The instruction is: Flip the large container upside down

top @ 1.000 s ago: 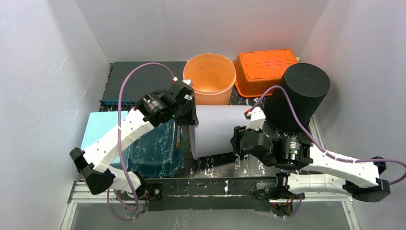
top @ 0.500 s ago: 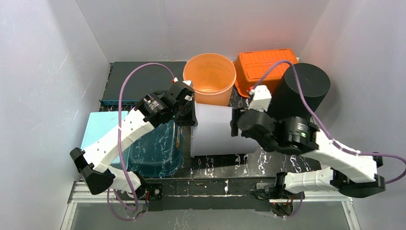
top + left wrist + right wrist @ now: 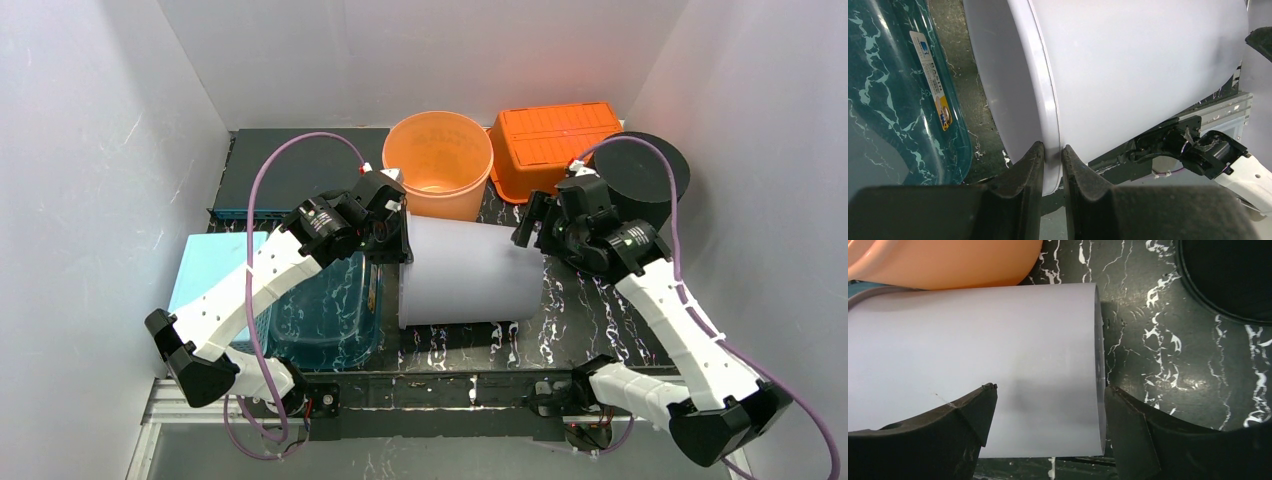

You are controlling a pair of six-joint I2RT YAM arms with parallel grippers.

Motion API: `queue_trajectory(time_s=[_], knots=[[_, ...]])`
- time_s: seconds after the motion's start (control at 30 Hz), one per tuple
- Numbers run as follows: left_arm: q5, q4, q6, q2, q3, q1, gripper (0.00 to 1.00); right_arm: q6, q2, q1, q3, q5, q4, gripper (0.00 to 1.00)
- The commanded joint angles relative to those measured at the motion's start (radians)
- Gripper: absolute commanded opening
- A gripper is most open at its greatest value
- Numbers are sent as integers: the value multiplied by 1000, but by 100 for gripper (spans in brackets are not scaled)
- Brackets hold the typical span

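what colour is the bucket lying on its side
The bucket is plain white with no pattern, and it shows best in the top view.

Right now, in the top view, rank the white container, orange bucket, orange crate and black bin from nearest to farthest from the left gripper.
Measured from the left gripper:
1. white container: its rim is pinched in the jaws, body lying to the right.
2. orange bucket: just behind, slightly right.
3. orange crate: back right.
4. black bin: far right.
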Motion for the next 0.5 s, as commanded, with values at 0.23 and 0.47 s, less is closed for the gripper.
queue_trajectory(time_s=[0.23,0.47], knots=[[19,-4,18,-14,-21,-7,7,51,-116,-94,-179,-202,210,88],[33,6,23,-16,-27,-7,6,115,-167,-108,-270,-238,307,87]])
